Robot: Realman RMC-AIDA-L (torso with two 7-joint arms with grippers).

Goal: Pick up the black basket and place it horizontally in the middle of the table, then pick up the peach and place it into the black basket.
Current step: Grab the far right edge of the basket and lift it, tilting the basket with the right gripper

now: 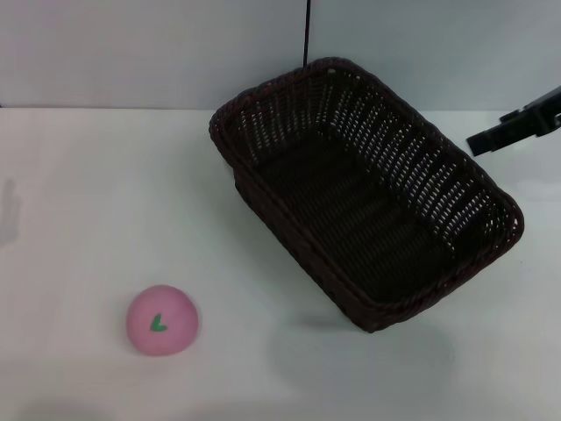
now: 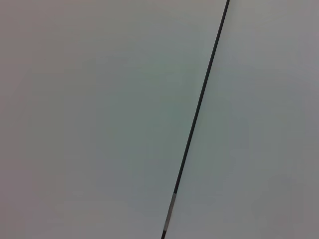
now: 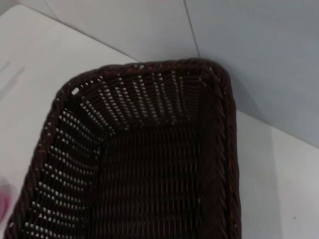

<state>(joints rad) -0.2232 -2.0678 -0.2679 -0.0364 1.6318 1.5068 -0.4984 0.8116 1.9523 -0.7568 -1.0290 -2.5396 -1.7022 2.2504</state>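
On the white bench (image 1: 79, 202), right of centre and toward the back, sits the dark brown-black woven wicker basket (image 1: 364, 197), rectangular with rounded corners, lying diagonally, empty. Not yet squared up or centred.

Small smooth pink ball-shaped toy peach (image 1: 161, 320) with a green leaf mark sits front-left, well apart from the basket, untouched.

Right pincer (image 1: 513, 129) hangs above the bench at the right edge of head view, just beyond the basket's far-right side, not touching it. Only a dark profile shows, so I cannot tell whether it is released or clenched. Its wrist camera looks down into the basket (image 3: 149, 164). Left pincer is out of view; its wrist camera shows only a blank wall with a thin dark line.

Handling, my read:
- Basket: probably light, fairly stiff weave, some flex in the open sides. Braided rim is the obvious hold; mid-span of a long side should limit swing. An off-centre grip will likely tilt it.
- Peach: light, round, smooth, so it may roll or squirt out. Close across its middle, gently.

Count: one basket, one peach, one pincer visible.
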